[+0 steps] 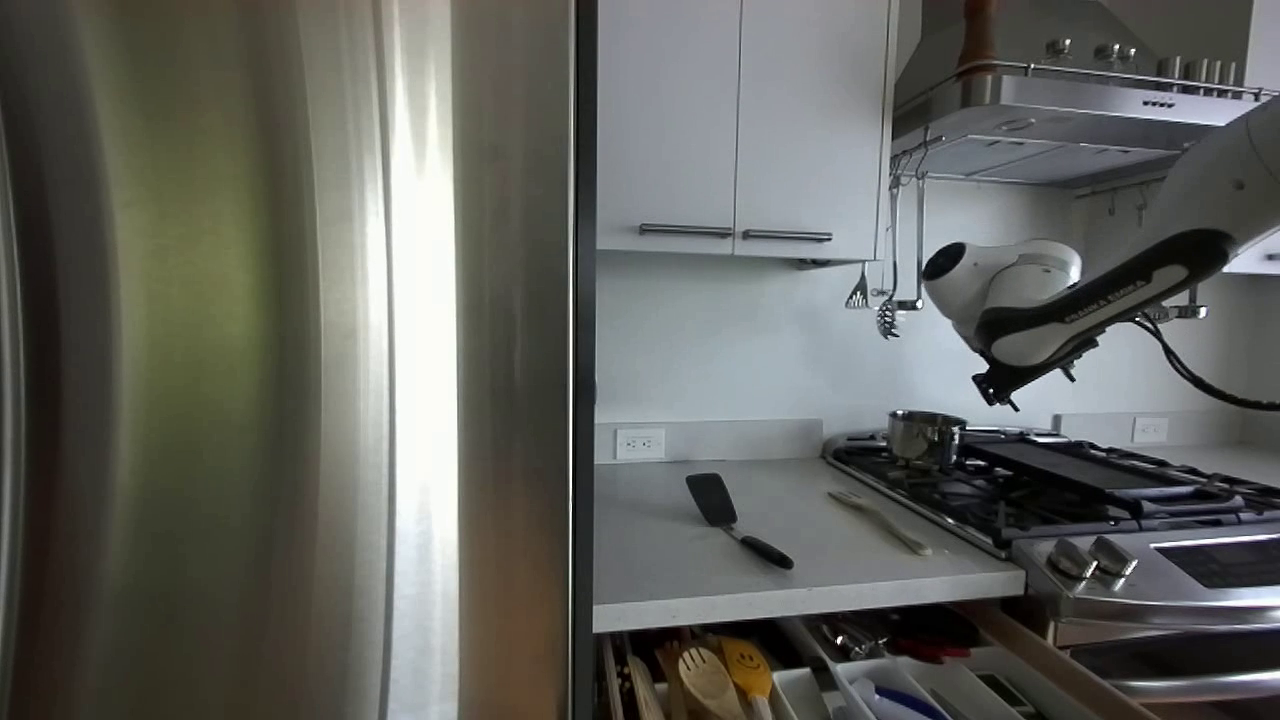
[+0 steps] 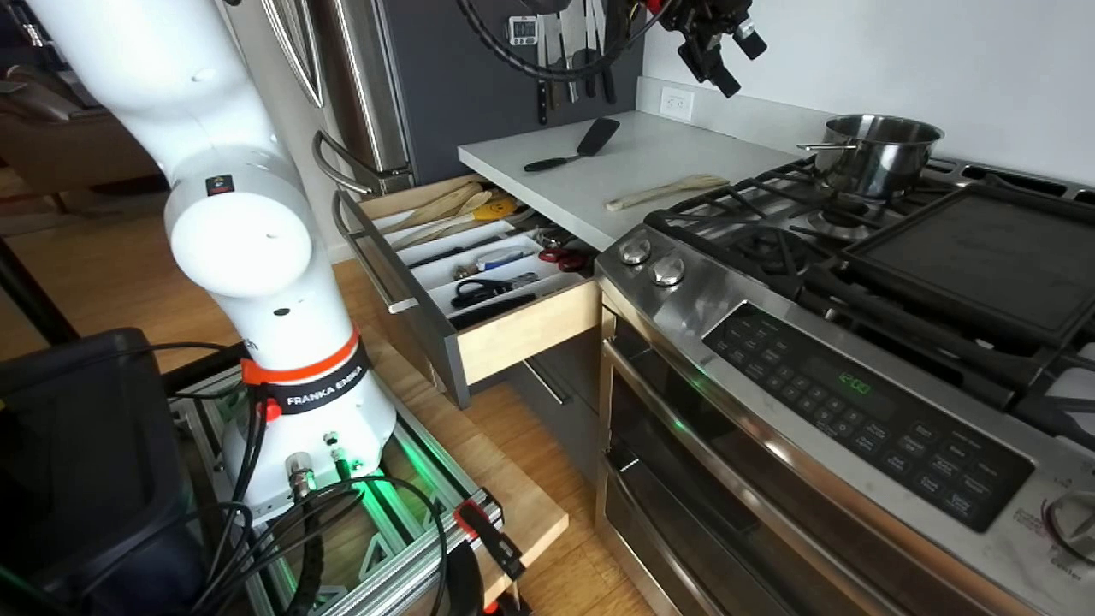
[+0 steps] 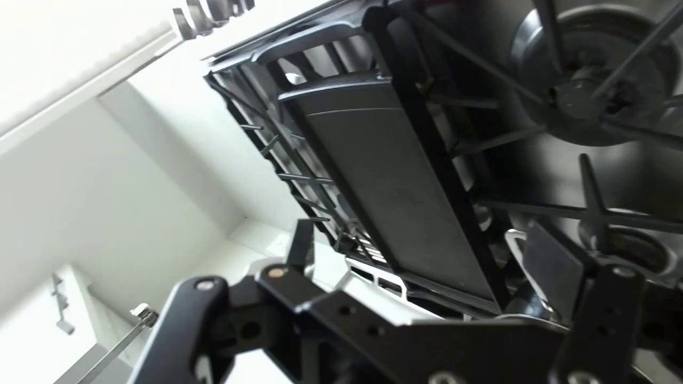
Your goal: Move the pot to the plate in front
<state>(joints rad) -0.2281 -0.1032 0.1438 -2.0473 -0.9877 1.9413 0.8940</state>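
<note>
The pot, small, round and shiny steel, stands upright on the rear of the cooktop near the wall, in both exterior views (image 1: 925,440) (image 2: 881,162). Its thin handle points toward the counter. In the wrist view its handle and part of its rim (image 3: 528,308) show at the lower right, partly hidden behind a finger. The front burner (image 2: 774,246) under its black grate has nothing on it; a round burner (image 3: 592,90) also shows in the wrist view. My gripper (image 1: 998,392) (image 2: 737,62) (image 3: 424,240) is open and empty, above the cooktop and apart from the pot.
A flat black griddle (image 2: 984,257) lies beside the pot. A black spatula (image 1: 712,500) and a wooden utensil (image 1: 885,520) lie on the counter (image 1: 650,560). An open drawer (image 2: 522,334) of utensils juts out below. The range hood (image 1: 1060,120) hangs above the cooktop.
</note>
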